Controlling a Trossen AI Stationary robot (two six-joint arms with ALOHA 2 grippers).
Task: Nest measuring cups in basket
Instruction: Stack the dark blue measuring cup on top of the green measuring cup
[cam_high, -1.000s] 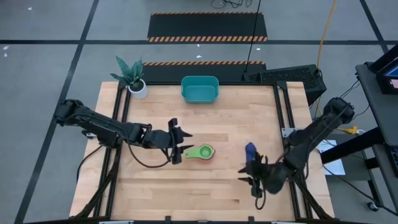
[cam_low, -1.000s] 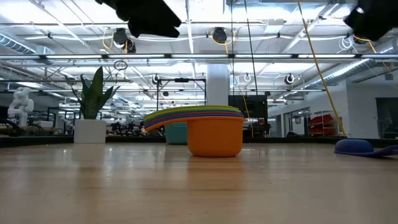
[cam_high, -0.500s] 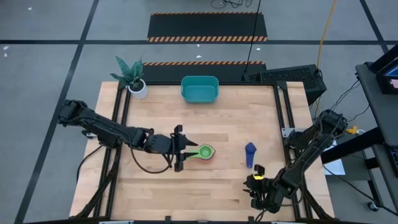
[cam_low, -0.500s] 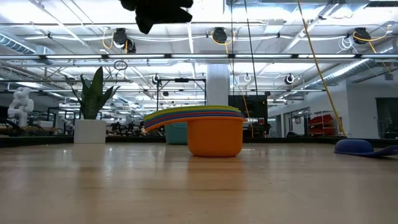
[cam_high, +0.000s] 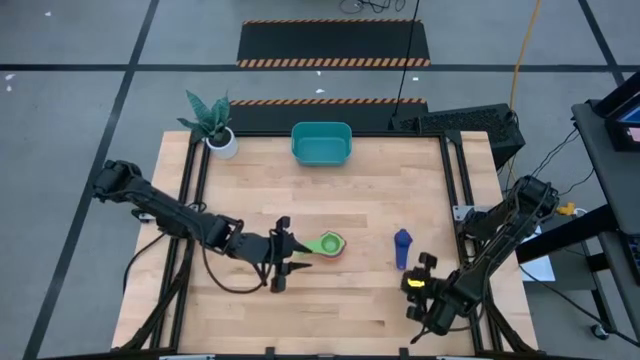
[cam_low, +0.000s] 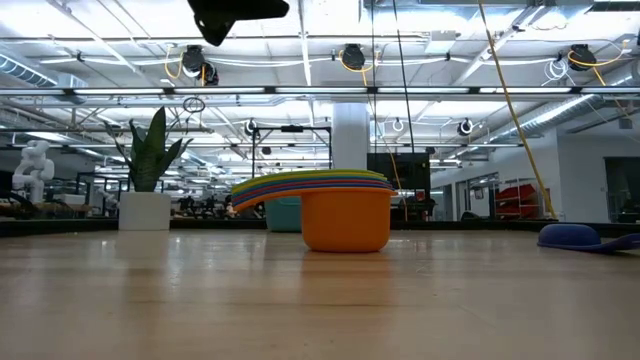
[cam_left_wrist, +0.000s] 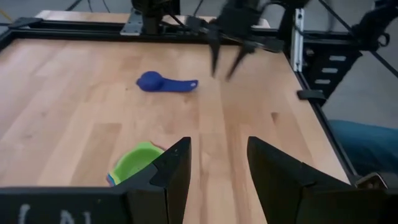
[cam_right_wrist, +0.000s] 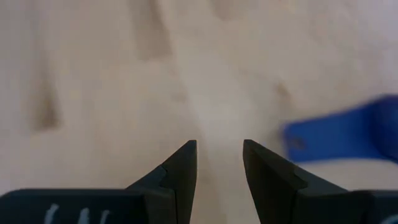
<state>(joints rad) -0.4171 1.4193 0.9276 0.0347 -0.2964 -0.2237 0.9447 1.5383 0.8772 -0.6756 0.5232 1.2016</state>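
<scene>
A nested stack of measuring cups (cam_high: 327, 244) stands mid-table, green on top (cam_left_wrist: 134, 164). It rests on the base of its orange bottom cup (cam_low: 345, 218). One blue cup (cam_high: 402, 246) lies alone on the wood to the stack's right (cam_left_wrist: 163, 83) (cam_low: 585, 237). The teal basket (cam_high: 321, 143) sits at the far edge. My left gripper (cam_high: 296, 258) (cam_left_wrist: 217, 162) hangs open above the table, left of and a little nearer than the stack. My right gripper (cam_high: 425, 266) (cam_right_wrist: 219, 155) is open near the blue cup's handle (cam_right_wrist: 336, 137) and touches nothing.
A white plant pot (cam_high: 222, 141) (cam_low: 145, 210) stands at the far left corner. Bare wood stretches between the stack and the basket and along the near edge. My right gripper also shows far off in the left wrist view (cam_left_wrist: 227, 57).
My left gripper has drifted toward the near edge, ending just off the stack's near left side. My right arm has come down closer to the table and swung its gripper round near the blue cup. No cup has moved.
</scene>
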